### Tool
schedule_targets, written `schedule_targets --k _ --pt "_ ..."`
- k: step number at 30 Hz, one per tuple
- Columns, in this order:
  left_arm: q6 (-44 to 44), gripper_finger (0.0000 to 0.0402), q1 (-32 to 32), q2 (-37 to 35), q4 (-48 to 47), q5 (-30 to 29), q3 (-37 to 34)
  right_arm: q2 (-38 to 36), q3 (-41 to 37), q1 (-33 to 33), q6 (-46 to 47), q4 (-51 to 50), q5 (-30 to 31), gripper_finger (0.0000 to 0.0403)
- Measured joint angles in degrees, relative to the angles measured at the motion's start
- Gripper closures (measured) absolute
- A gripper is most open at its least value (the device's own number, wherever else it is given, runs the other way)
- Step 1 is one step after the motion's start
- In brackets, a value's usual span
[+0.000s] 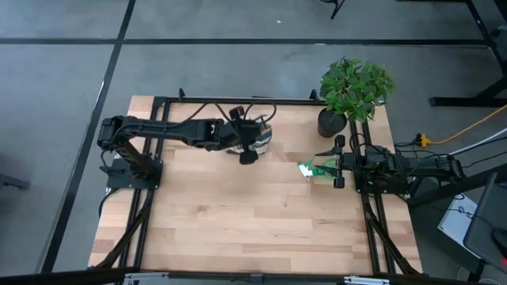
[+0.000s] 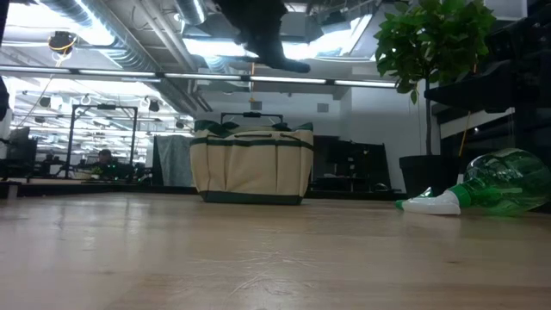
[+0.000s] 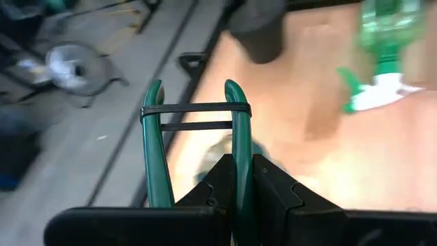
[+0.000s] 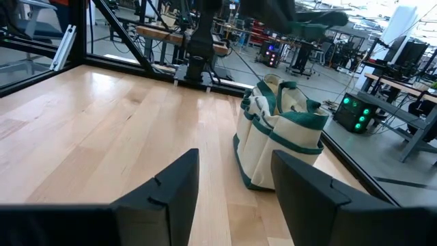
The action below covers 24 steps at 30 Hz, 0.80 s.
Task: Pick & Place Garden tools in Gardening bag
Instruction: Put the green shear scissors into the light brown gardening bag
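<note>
My left gripper (image 1: 247,150) hangs high above the cream-and-green gardening bag (image 2: 251,164), which stands upright on its base at the table's far middle. It is shut on the green-handled pruning shears (image 3: 232,116), whose two handles are joined by a black band. My right gripper (image 4: 232,184) is open and empty, well above the table's right side, facing the bag (image 4: 280,133). The green-and-white spray bottle (image 1: 313,169) lies on its side on the table just in front of my right gripper. No trowel or rake shows. My left gripper pinches one green handle of the shears (image 3: 239,147) between its two fingers. The other handle (image 3: 153,150) stands free beside them. Both handle ends stick out past the fingertips, and the blades are hidden behind the gripper. The shears are lifted clear of the table, above the bag.
A potted green plant (image 1: 352,87) in a black pot stands at the table's far right corner, close behind the spray bottle (image 2: 482,194). Bare wooden table (image 1: 238,222) spreads over the near half. A black frame runs along the table's edges.
</note>
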Motion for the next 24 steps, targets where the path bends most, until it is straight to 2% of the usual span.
schedule_targets --k 4,8,11,16,19,24 --pt "0.93 0.0373 0.74 0.0 1.62 11.23 0.0 0.0 0.0 -0.01 0.0 0.02 0.02 0.0217" --pt "3.38 0.0373 0.71 0.34 4.48 26.0 0.0 0.0 0.0 0.0 0.0 0.02 0.07 0.0217" --pt "4.62 0.0373 -0.02 0.76 6.45 36.69 -0.02 0.0 0.0 -0.02 0.0 0.02 0.15 0.0217" --pt "8.35 0.0373 -2.66 1.52 13.25 51.11 -0.04 0.0 0.0 -0.02 -0.02 0.0 0.16 0.0217" --pt "11.05 0.0373 -4.48 1.67 17.0 55.51 0.0 0.0 0.0 -0.02 0.0 0.0 0.17 0.0217" --pt "12.67 0.0373 -5.56 1.81 20.06 56.57 -0.02 0.0 0.0 -0.01 0.0 0.01 0.14 0.0217"
